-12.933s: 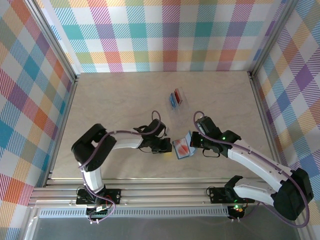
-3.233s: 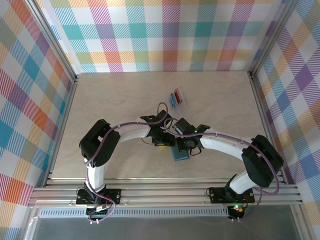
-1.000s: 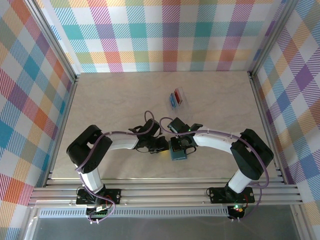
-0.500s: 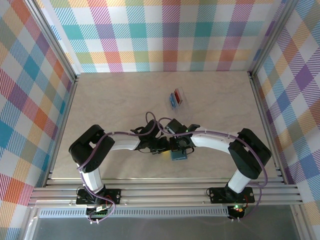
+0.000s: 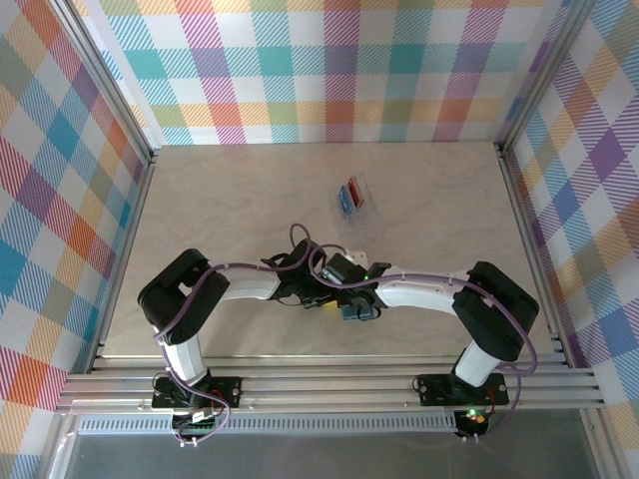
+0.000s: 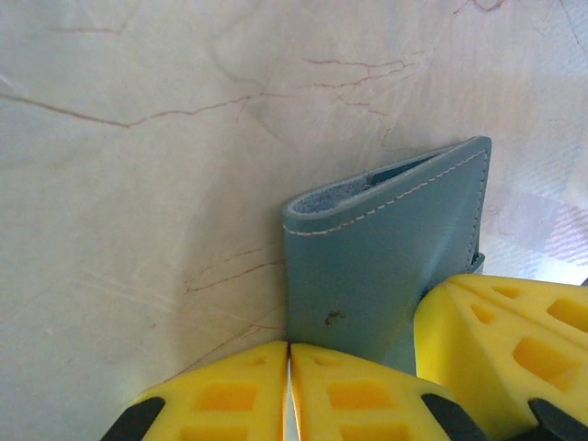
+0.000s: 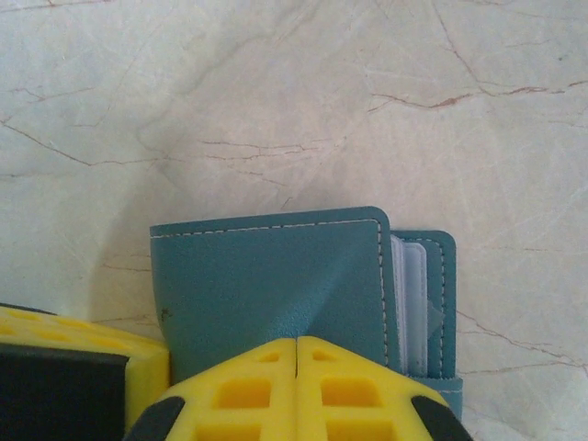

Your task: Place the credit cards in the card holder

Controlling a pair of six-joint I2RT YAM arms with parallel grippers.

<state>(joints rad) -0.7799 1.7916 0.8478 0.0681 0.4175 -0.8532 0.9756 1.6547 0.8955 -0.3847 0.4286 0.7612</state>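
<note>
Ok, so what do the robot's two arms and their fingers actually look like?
The left arm and right arm are both white tubes joined by bulky black housings, with a purple cable looping along each. The fingers are bright yellow blocks moulded with a grid of square recesses, black behind.

On the table (image 5: pixel 230 200) the card holder (image 7: pixel 266 285) lies in front, the case (image 5: pixel 365 197) with credit cards (image 5: pixel 349 195) behind

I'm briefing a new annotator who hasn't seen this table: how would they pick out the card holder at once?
On the pale marbled table, look near the front edge where both arms' yellow fingers meet. The card holder lies at their tips: a teal folding wallet with pale stitching. Unlike the clear case of red and blue cards farther back, it is opaque.
</note>
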